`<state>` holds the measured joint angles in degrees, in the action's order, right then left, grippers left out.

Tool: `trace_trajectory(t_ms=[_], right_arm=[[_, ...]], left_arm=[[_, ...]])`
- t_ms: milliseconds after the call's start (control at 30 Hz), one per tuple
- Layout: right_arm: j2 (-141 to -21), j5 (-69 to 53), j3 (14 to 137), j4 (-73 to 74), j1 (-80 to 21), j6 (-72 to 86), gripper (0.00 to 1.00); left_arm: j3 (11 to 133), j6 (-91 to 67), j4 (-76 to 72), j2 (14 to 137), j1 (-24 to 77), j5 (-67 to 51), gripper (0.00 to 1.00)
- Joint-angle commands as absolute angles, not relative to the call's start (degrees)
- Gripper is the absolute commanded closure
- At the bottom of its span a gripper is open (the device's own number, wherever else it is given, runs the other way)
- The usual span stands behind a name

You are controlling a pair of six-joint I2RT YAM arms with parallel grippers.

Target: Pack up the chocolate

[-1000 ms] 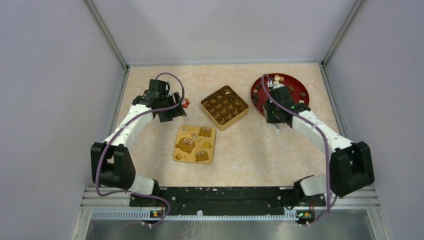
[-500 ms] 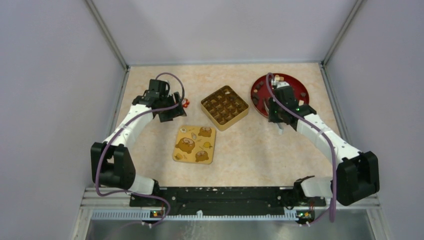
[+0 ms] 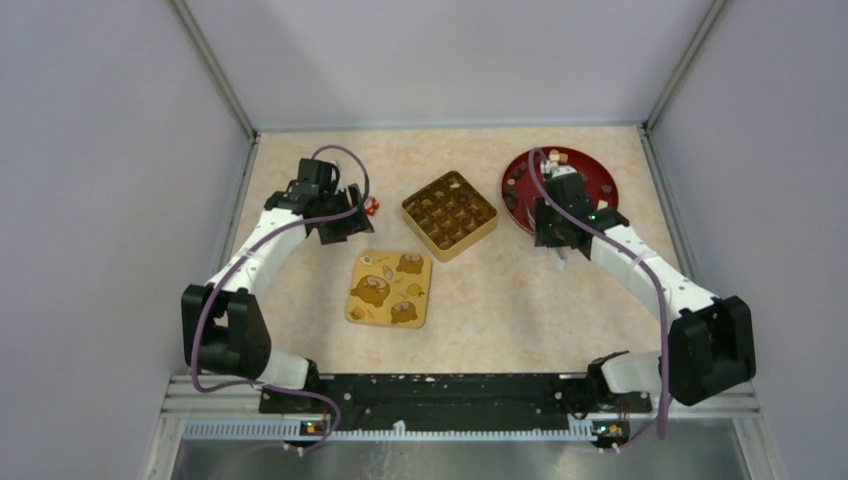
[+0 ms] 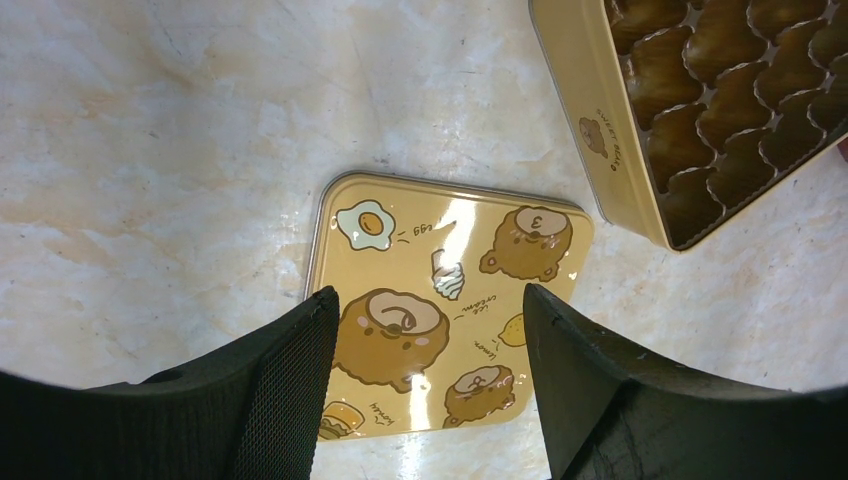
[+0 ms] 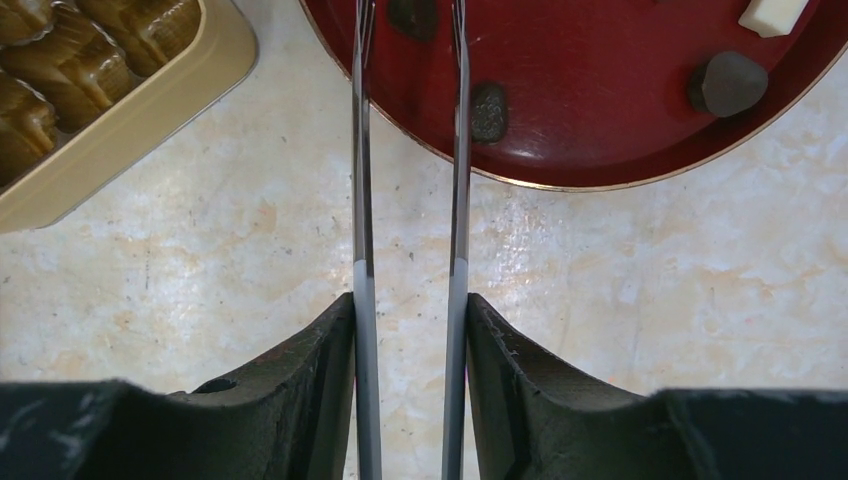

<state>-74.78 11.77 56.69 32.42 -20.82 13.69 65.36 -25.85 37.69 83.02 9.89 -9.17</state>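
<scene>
Over the last second we see the right gripper part its long thin blades, then start to close them. They were nearly together and now stand spread, with a clear gap between them. The arm also swung a little toward the right edge of the tabletop and came back. The blade tips reach over the near rim of the red plate, and one dark lump lies between them without touching either blade. Another lump sits just outside the right blade. We read this as lining up a pick: nothing is pinched yet, and this close would have to catch that lump squarely.

The left gripper has not moved. It hangs spread and empty over the yellow lid, near the left edge.

The chocolate is still scattered on the plate at the far right corner, mostly dark with a pale piece or two. The open tin sits mid-table toward the far edge, just left of the plate. We cannot tell how many of its cells are filled.

The tabletop is glossy, marbled beige stone, and hard enough for small lumps to skid. Plain grey panels on metal posts close it in on three sides.
</scene>
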Motion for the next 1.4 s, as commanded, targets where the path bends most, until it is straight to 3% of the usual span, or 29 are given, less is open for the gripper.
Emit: trace_trajectory(t_ms=[0, 300, 500, 767, 1367], right_arm=[[-76.67, 13.10, 57.70, 29.66, -20.28, 12.66, 0.60], [-78.84, 13.25, 58.03, 28.28, -20.28, 12.64, 0.66], [-76.84, 14.30, 59.33, 29.76, -20.27, 12.74, 0.87], [-72.16, 13.30, 64.20, 32.12, -20.44, 12.78, 0.97], [-83.50, 8.76, 72.77, 27.79, -32.93, 14.13, 0.97]], left_arm=[[66.55, -26.28, 36.30, 82.79, 9.74, -9.76, 0.27], [67.05, -26.21, 36.56, 82.70, 9.73, -9.82, 0.27], [67.09, -26.15, 36.56, 82.81, 9.69, -9.72, 0.27], [66.71, -26.02, 36.39, 82.88, 9.67, -9.58, 0.27], [65.73, -25.67, 36.90, 81.32, 9.67, -7.85, 0.27]])
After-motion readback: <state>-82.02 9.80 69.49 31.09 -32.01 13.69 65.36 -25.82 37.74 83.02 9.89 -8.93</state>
